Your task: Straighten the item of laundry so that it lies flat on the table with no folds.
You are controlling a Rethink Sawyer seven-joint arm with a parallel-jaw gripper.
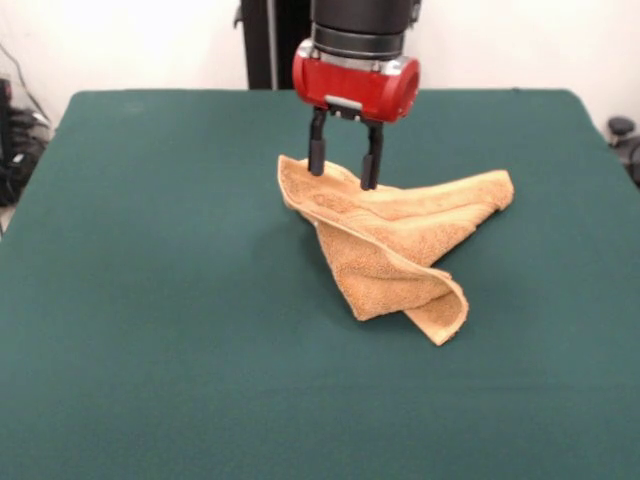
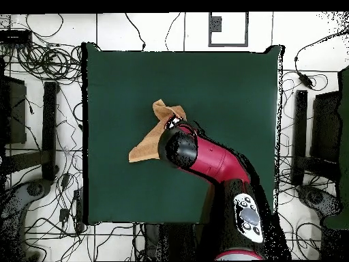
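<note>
The gripper [image 1: 344, 168], jaws spread, hovers above the towel's [image 1: 395, 245] raised edge at its 11 o'clock corner, likely to pinch and unfold the crumpled cloth near the table's [image 1: 150, 300] centre

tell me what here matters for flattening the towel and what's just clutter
Part of the job:
- towel, folded over itself
- table under it
- gripper, open, fingers above a raised towel edge

Just lying about:
- cables on the floor beside the table

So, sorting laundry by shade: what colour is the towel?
Tan-orange, plain terry; the towel shows best in the front view.
</note>
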